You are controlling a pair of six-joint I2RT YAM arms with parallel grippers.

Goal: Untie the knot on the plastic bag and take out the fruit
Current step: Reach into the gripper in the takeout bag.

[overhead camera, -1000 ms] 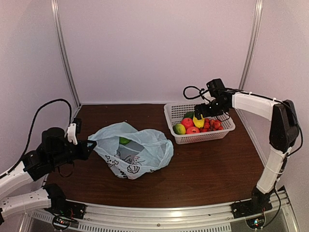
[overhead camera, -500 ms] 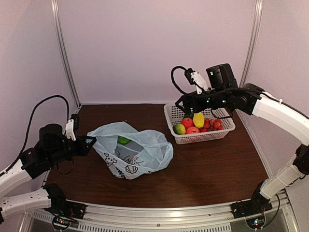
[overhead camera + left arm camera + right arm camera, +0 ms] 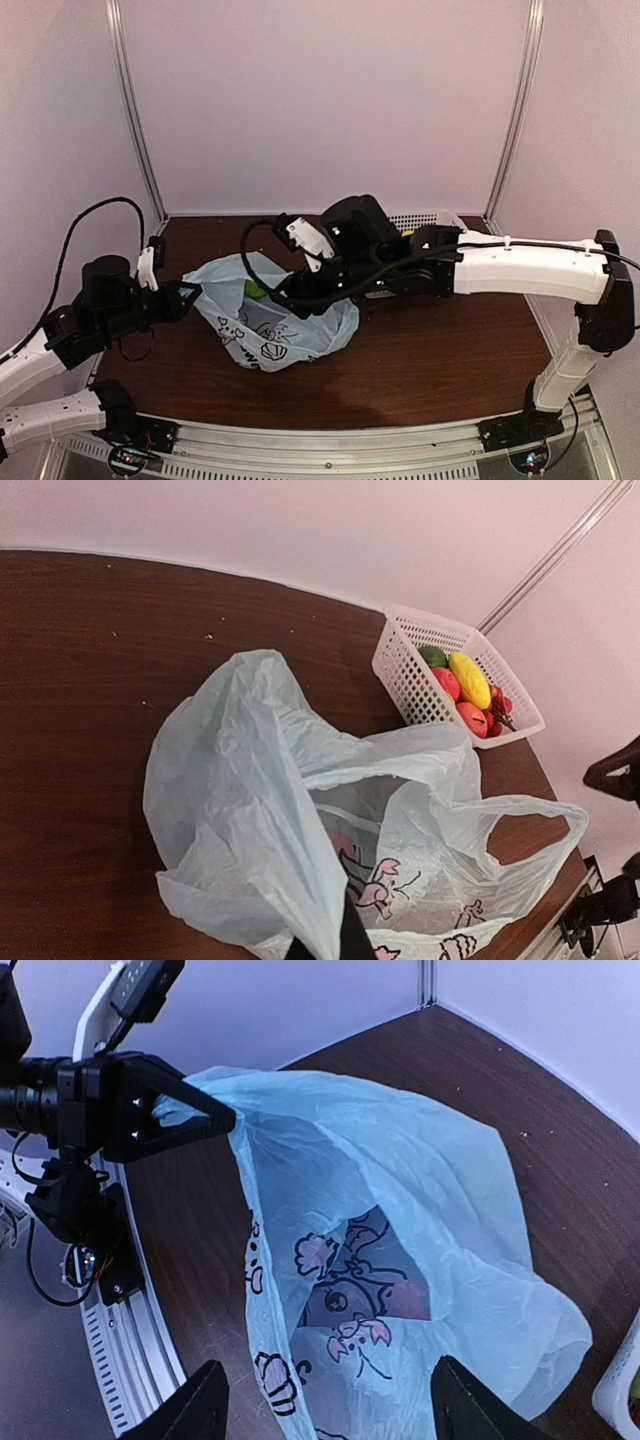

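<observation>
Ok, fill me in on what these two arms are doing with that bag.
The left gripper is shut on the edge of the plastic bag, holding that edge up. The right gripper, jaws open, hovers over the bag's mouth. One green fruit shows inside the bag, and more fruit sits in the white basket.

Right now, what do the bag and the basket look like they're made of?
The bag looks like thin plastic film, translucent pale blue: it crumples and its printing shows through. The basket seems to be rigid white plastic, moulded with a grid of small holes.
</observation>
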